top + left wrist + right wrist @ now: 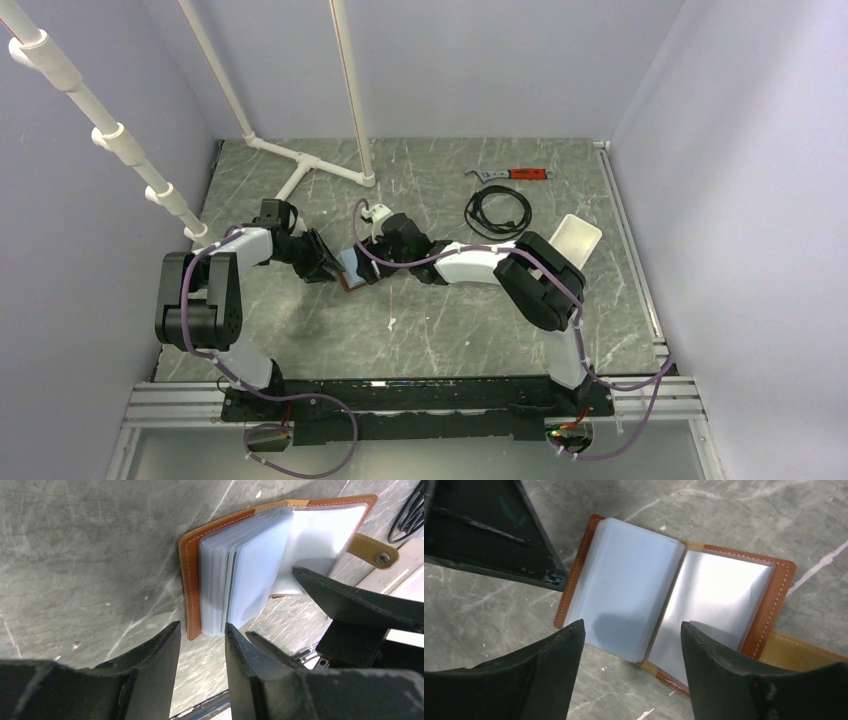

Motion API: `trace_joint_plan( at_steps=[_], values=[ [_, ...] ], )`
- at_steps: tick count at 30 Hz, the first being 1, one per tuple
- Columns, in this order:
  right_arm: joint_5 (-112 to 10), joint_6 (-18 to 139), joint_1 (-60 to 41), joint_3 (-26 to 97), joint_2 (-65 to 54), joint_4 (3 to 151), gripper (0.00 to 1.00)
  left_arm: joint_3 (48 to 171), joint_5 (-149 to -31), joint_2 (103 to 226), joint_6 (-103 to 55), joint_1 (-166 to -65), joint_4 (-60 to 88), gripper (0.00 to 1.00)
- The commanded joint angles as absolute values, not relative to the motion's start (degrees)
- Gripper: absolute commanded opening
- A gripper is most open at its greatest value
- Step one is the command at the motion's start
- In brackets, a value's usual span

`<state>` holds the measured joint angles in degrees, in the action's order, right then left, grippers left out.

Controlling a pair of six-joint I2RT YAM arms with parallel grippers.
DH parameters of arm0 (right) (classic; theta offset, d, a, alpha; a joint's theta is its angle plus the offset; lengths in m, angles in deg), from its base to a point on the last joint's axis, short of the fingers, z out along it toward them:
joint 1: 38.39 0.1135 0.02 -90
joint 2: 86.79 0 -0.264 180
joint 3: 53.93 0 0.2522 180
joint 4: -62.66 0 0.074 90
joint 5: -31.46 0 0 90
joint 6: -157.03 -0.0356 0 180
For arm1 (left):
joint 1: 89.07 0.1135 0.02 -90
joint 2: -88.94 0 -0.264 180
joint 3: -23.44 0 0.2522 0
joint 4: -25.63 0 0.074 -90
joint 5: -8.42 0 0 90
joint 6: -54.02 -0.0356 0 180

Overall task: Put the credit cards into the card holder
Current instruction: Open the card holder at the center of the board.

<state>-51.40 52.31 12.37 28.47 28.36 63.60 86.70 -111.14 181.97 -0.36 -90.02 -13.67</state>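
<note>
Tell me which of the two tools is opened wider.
The right tool: its broad gap frames the open card holder; the left tool shows only a narrow gap.

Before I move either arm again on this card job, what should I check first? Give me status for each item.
1. Card holder lying open on the table: ok.
2. Clear sleeves spread enough to reach one pocket: cannot tell.
3. Left gripper open and empty: not ok, it is only part open.
4. Right gripper open and empty: ok.
5. Credit card in sight to pick up: not ok, none shows in any view.
6. Contents of the white tray: cannot tell.
</note>
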Motion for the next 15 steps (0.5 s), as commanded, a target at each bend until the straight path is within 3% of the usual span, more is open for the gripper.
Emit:
trace_joint_plan(
  at_steps=[1,7,15],
  values=[
    [-53.2,54.8,14.3,32.6,27.8,64.5,0.76,86.7,-110.3,180.3,-0.1,-90.1,-13.5,0.43],
    [-54.6,55.7,14.9,34.7,30.8,65.4,0.82,86.3,-110.2,180.3,-0.1,-90.1,-13.3,0.43],
    [-58.0,55.7,15.0,35.7,33.4,67.2,0.77,86.7,-110.0,180.1,-0.5,-90.1,-13.9,0.43]
  ],
)
